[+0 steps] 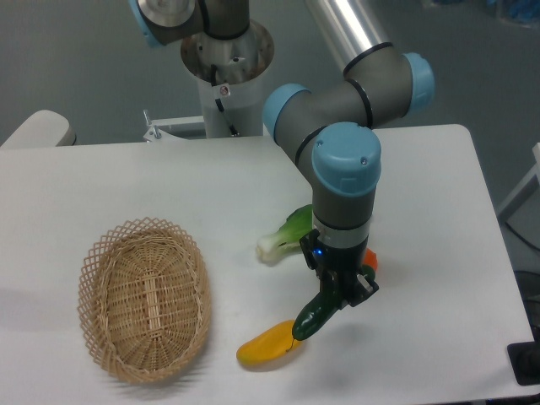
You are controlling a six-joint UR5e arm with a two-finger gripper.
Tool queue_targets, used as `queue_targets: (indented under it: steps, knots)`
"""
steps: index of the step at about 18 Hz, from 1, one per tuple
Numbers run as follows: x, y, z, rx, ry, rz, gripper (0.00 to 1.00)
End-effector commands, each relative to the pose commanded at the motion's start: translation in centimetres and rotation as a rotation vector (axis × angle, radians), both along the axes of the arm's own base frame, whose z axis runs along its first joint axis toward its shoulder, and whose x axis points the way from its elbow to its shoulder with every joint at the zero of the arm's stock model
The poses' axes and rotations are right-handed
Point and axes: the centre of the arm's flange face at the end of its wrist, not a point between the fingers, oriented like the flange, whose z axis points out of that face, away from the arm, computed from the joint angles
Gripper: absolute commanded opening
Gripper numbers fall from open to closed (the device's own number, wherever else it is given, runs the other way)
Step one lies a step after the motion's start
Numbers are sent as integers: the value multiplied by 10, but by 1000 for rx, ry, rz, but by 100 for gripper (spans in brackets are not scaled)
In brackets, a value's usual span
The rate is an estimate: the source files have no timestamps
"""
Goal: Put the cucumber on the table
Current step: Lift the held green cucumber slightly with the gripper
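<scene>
Hand (339,295) pinches the glossy, stiff, likely slippery cucumber (314,318) by its upper end, well above the counter (126,181).

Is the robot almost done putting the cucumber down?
Not yet. The end effector is shut on the cucumber, so the pickup looks done. The cucumber hangs tilted, its tip toward the yellow fruit; it is still held up above the table. Left: set it down and let go.
</scene>
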Motion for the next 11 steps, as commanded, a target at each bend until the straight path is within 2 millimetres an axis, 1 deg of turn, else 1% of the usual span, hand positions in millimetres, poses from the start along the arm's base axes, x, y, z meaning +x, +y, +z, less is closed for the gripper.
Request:
queue_targets:
  steps: [4,7,11]
  knots:
    - [-1,0,2,5,4,1,14]
    - [-1,0,0,3,4,-6,14]
    - [-1,-3,-4,-15,10,-79,15]
